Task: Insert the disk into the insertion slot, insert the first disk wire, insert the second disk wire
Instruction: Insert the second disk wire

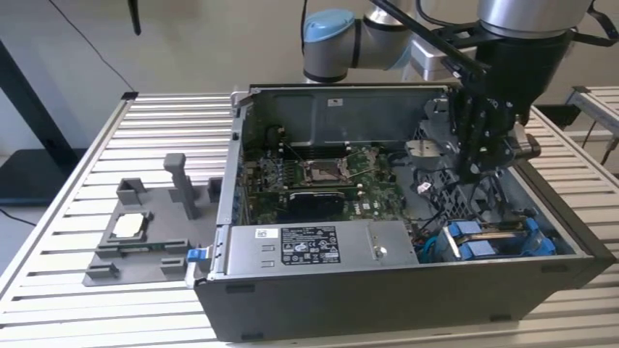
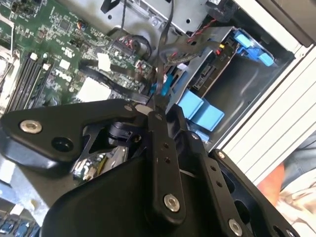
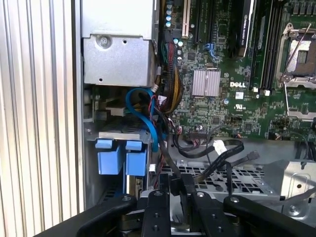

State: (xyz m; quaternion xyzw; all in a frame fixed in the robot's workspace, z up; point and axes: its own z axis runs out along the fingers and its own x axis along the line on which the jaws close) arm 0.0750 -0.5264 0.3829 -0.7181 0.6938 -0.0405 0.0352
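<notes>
Inside the open dark grey metal computer case (image 1: 387, 304), the exterior view shows the black two-fingered gripper (image 1: 476, 172) hanging low, near the grey metal insertion slot with blue plastic tabs (image 1: 493, 241) in the case's corner at the exterior view's right. In the second wrist view its fingertips are slightly apart beside a thin black wire (image 2: 163, 59), close to the slot (image 2: 197, 109). In the first wrist view the gripper (image 3: 180, 186) hovers over the case's perforated grey metal plate (image 3: 237, 177), beside the slot (image 3: 109, 160).

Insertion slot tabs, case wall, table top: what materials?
Insertion slot tabs: bright blue, even colour, soft sheen, likely moulded plastic. Case wall: bare grey sheet metal, folded edges, probably steel. Table: pale ribbed slats, dull metallic sheen, looks like extruded aluminium.
</notes>
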